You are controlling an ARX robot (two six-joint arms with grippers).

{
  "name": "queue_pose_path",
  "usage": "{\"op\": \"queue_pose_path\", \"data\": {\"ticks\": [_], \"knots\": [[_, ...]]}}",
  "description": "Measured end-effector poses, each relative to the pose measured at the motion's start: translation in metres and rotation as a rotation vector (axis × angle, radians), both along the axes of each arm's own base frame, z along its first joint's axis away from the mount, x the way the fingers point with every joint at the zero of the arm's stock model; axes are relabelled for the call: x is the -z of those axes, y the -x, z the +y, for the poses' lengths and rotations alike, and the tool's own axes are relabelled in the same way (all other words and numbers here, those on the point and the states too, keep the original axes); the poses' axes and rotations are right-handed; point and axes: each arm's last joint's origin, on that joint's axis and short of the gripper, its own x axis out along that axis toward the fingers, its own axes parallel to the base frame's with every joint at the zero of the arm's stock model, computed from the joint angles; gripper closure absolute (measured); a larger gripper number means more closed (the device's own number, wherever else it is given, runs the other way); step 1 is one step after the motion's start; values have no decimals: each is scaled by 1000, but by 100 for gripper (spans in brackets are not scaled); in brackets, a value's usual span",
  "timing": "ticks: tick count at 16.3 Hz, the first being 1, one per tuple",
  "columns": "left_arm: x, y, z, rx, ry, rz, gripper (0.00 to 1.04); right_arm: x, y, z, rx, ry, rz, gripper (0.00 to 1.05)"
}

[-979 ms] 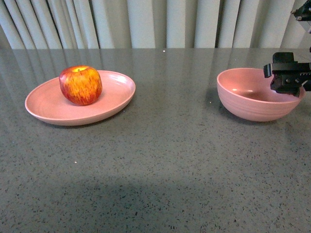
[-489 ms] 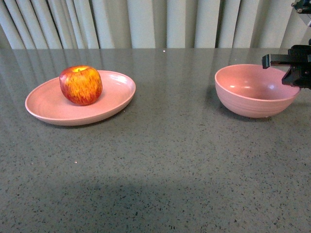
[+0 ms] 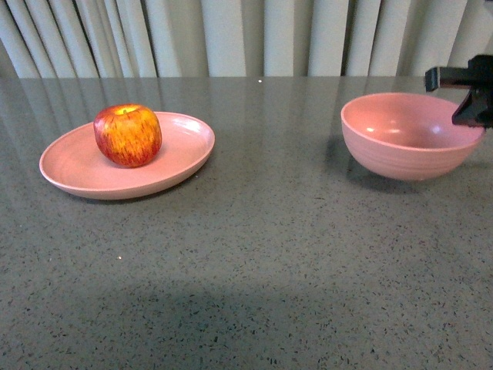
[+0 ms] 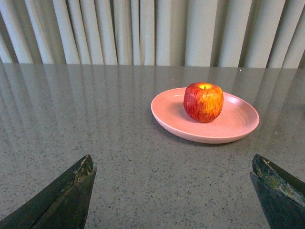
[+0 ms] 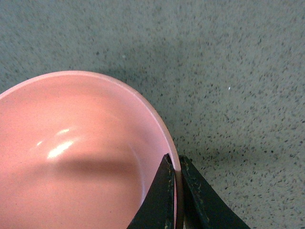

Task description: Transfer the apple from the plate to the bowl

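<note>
This looks like a plain indoor test room, though the exact kind of room cannot be told. A wide grey speckled stone-look table (image 3: 254, 254) fills the front view. A pale pleated curtain (image 3: 231, 38) hangs in vertical folds behind its far edge.

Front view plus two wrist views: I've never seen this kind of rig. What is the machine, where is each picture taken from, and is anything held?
It is a robot with two arms. The front view comes from a camera on its body, facing a grey table. There an apple sits on a plate, and a bowl is further right. Each wrist view comes from a camera on one arm. The left one shows the left fingers wide apart, empty, facing the apple. The right one shows the right fingers closed on the bowl's rim.
</note>
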Motion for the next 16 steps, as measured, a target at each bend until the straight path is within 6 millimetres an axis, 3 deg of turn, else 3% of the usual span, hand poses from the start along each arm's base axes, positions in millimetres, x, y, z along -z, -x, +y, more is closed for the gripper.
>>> {"op": "queue_pose_path", "data": {"ticks": [3, 5, 11, 16], "knots": [[0, 0, 0, 0, 0, 0, 7, -29, 5, 10, -32, -12, -72, 102], [0, 0, 0, 0, 0, 0, 7, -41, 10, 28, -79, -20, -97, 102], [0, 0, 0, 0, 0, 0, 7, -39, 11, 77, -164, -41, -73, 102], [0, 0, 0, 0, 0, 0, 7, -13, -2, 111, -193, -38, -8, 102]]}}
